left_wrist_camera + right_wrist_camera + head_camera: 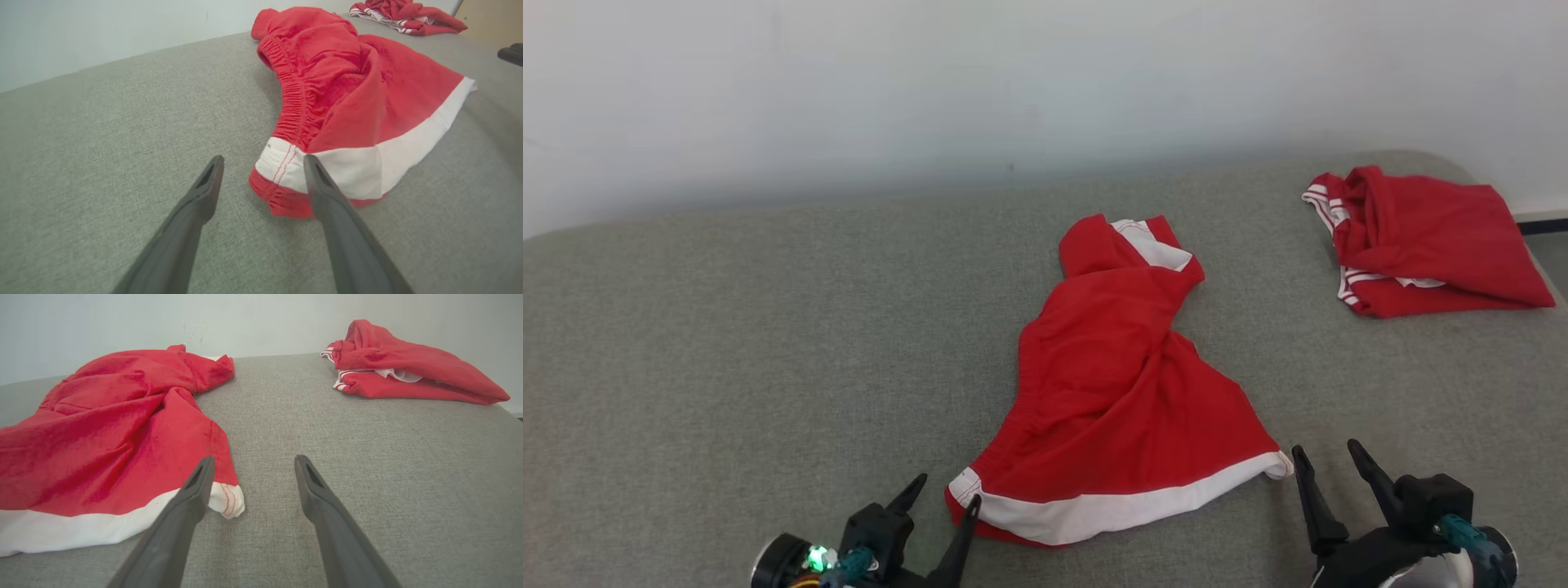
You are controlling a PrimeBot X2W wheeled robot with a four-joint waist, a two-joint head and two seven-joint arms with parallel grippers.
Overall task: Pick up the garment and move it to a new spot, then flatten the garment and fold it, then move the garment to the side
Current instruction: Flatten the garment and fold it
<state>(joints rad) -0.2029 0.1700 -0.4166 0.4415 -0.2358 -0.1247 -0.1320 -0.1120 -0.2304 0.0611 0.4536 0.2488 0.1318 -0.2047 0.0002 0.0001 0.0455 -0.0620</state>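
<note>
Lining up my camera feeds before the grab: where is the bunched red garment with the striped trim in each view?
Head view: the bunched red garment lies at the upper right.
Left wrist view: at the top edge, right of centre.
Right wrist view: at the upper right.
Shared landmark: the white hem band of the red shorts, nearest the grippers.

A: Where does the head view look from?
B: From high above the red garment [1119,384], facing forward and down, the wall [931,82] beyond it.
A: The wrist views?
B: Both low and close: the left at its near left corner, the right just off its near right corner. All three share the red garment and the second red bundle [1429,245] beyond it.
</note>
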